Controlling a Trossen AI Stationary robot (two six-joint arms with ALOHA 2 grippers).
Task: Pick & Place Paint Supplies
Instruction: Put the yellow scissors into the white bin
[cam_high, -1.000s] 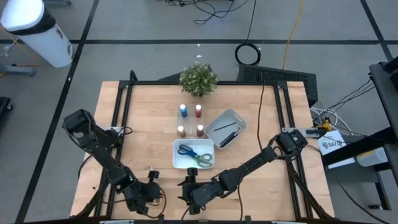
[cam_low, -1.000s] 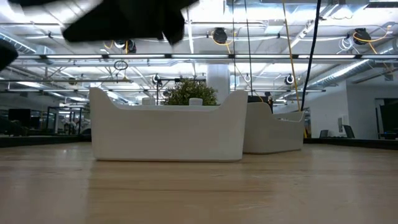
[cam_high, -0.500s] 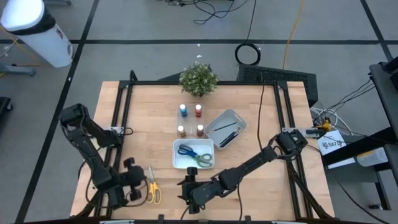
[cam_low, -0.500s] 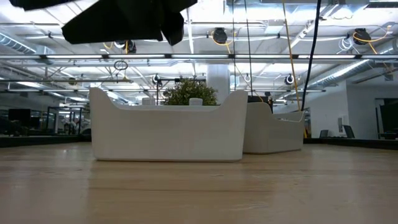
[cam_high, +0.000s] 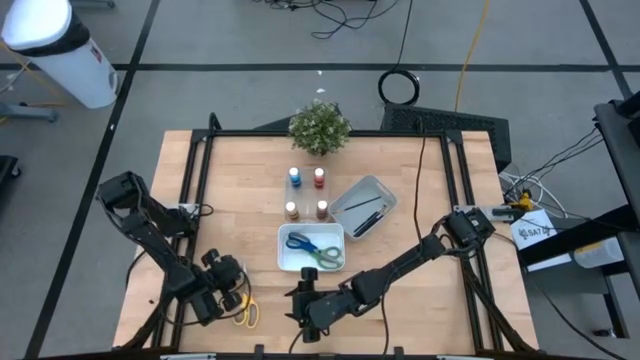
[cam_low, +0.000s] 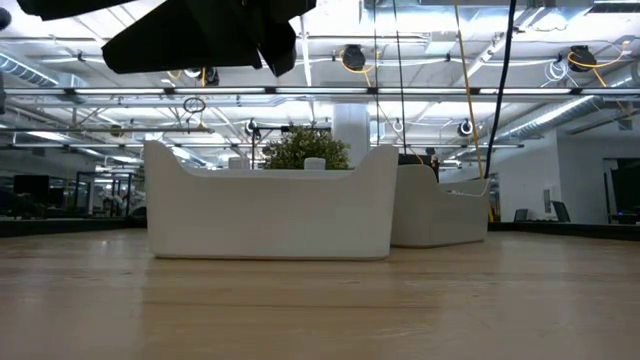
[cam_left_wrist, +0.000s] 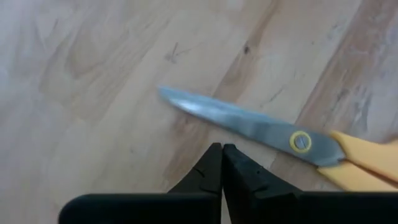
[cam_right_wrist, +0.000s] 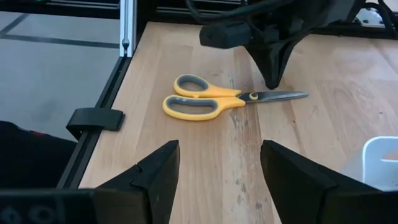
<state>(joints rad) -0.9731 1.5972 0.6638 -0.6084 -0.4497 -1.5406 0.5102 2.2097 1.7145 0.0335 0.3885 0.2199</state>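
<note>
Holding two scissors (cam_high: 316, 248): white tray (cam_high: 286, 260); brushes (cam_high: 362, 211): grey tray (cam_high: 384, 190).

The table (cam_right_wrist: 249, 155) is pale wood with visible grain and a smooth matt finish. The scissors (cam_left_wrist: 261, 127) have dull grey metal blades and smooth yellow plastic handles (cam_right_wrist: 199, 99) with grey inserts. The left gripper's fingers (cam_left_wrist: 214, 171) look like matt black plastic.
</note>
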